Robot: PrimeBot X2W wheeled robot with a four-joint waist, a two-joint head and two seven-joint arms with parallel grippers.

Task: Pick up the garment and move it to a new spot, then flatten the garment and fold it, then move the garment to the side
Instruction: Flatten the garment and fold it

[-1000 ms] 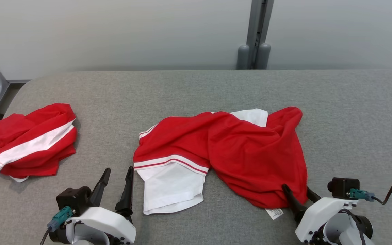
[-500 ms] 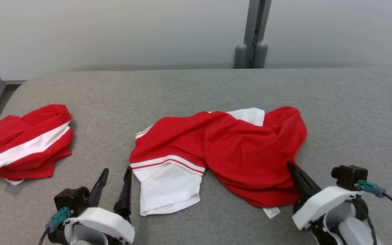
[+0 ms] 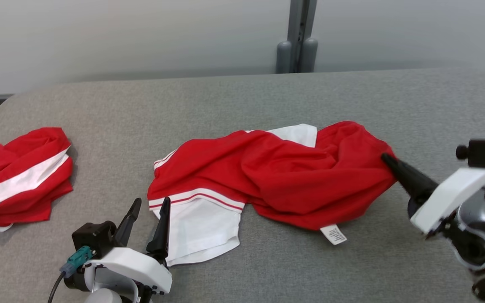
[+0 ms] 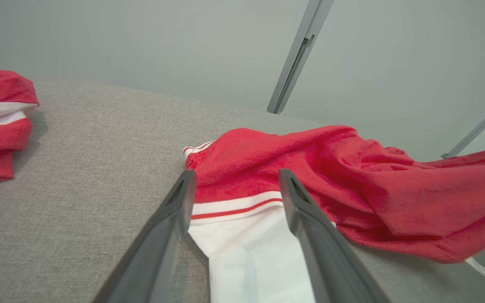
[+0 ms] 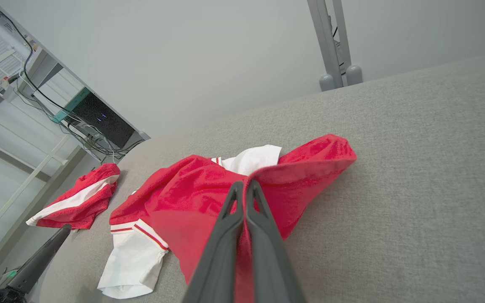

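Right wrist view: pincer (image 5: 244,186) tight on garment (image 5: 175,193)

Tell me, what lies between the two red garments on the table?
Bare grey table separates crumpled pile from spread garment, in the head view.

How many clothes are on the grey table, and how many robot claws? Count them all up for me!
Red-and-white garments: 2, the middle garment and the side garment.
Grippers: 2, the left gripper, open, and the right gripper, pinching the middle garment.
Total: 4
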